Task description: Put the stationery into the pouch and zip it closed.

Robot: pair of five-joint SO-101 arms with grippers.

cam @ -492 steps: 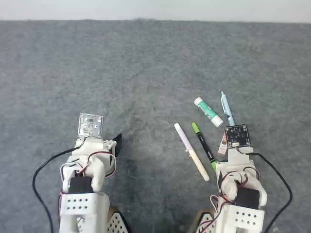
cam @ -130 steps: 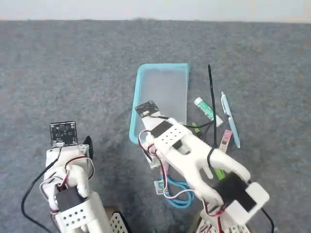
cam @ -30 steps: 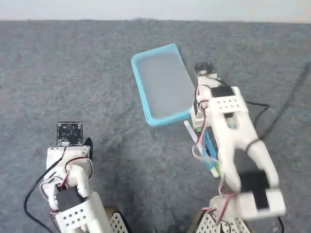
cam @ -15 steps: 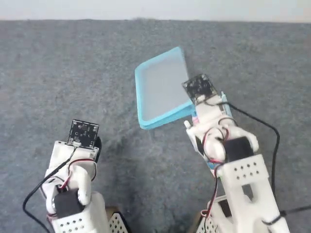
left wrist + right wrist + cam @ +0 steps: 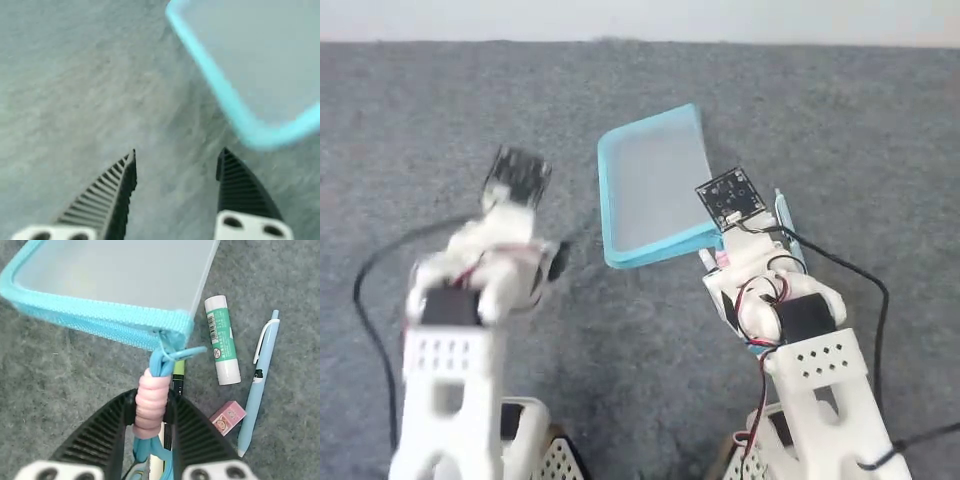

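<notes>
In the high view the pouch [image 5: 655,185] lay on the grey mat [image 5: 440,110] between the arms. In the left wrist view the left gripper [image 5: 178,151] stood spread just beside the pouch's corner, probably to steady it. In the right wrist view the right gripper [image 5: 150,397] pinched the pink zip pull [image 5: 149,415], seemingly to hold the pouch in place; glue stick [image 5: 222,340], pen [image 5: 260,370] and eraser [image 5: 228,417] lay outside, their print illegible.

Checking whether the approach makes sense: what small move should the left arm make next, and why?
Probably ease the open left gripper onto the teal edge of the pouch and pinch it. The right gripper is shut on the pink coiled zipper pull, and the glue stick and blue pen lie outside, so the pouch likely needs bracing for unzipping.
</notes>
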